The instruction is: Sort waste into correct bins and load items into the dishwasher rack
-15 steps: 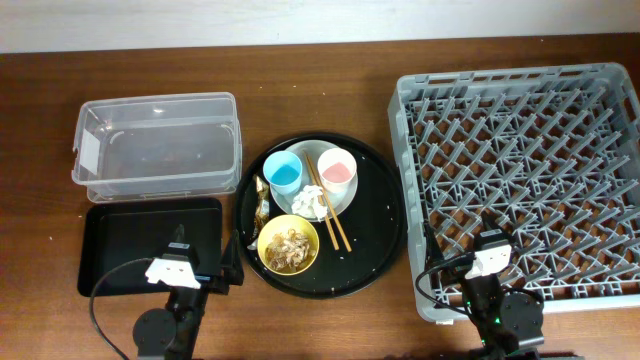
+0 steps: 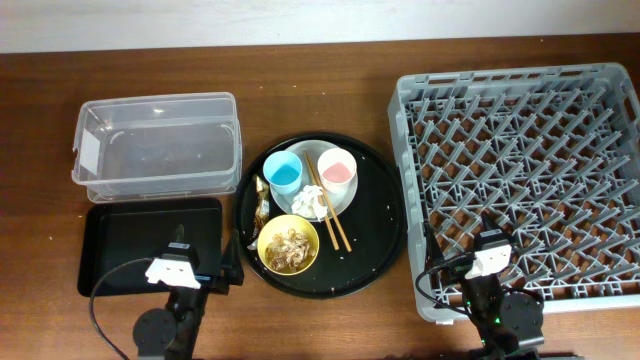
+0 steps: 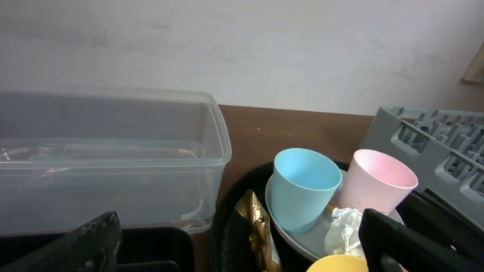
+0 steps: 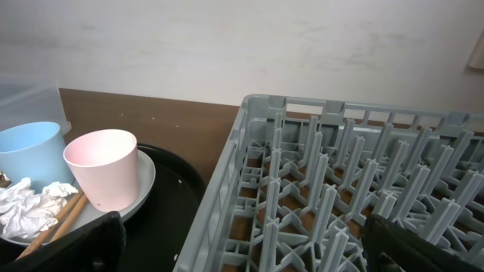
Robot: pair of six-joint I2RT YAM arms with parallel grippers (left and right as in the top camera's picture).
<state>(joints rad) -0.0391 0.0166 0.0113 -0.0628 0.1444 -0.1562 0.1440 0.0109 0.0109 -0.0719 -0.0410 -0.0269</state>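
Blue cup (image 3: pixel 305 185) ahead of left claw (image 3: pixel 251 243)

You're looking at a brown wood-grain tabletop (image 2: pixel 300 100) with a soft sheen. The clear box (image 2: pixel 160 100) is smooth, see-through plastic. The flat black tray (image 2: pixel 120 235) looks matt, and the round black tray (image 2: pixel 375 230) is slightly glossier. The rack (image 2: pixel 520 160) is dull grey moulded plastic. The blue cup (image 3: pixel 304 185) and pink cup (image 3: pixel 374 189) look like smooth matt plastic. The wrapper (image 3: pixel 255 227) shines like crinkled gold foil, the tissue (image 2: pixel 306 202) is crumpled white paper, and the chopsticks (image 2: pixel 330 215) are brown wood.
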